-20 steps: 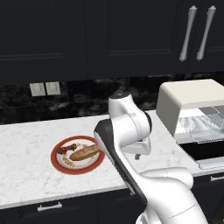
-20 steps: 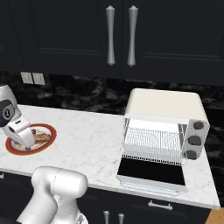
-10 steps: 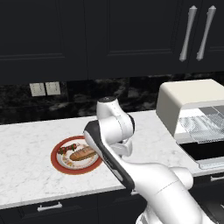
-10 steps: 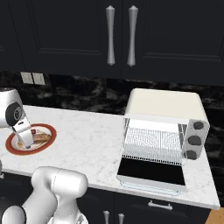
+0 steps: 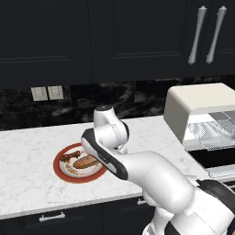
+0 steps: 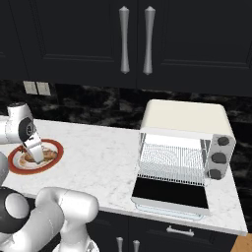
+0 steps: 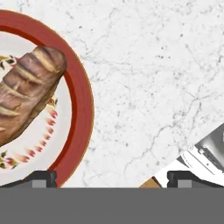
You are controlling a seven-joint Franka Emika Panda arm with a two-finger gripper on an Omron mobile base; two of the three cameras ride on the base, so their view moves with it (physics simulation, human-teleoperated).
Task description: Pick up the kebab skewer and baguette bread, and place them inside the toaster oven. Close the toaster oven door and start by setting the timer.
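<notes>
Your tool point(image 7: 111, 178) hung with its jaws spread wide and nothing between them, above the marble counter point(image 7: 144, 87) at the plate's point(image 7: 83, 109) red rim. On that plate lay the baguette bread point(image 5: 86, 161), the kebab skewer point(image 5: 70, 156) just beside it. Farther off, the toaster oven point(image 6: 184, 147) stood with its door point(image 6: 170, 194) down.

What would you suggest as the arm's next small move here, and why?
Probably shift the open gripper sideways until it is centred over the plate, then lower it. In the hand view the baguette bread lies off to one side of the fingertips, which stand wide apart above the marble counter. The toaster oven door already hangs open, so picking comes first.
</notes>
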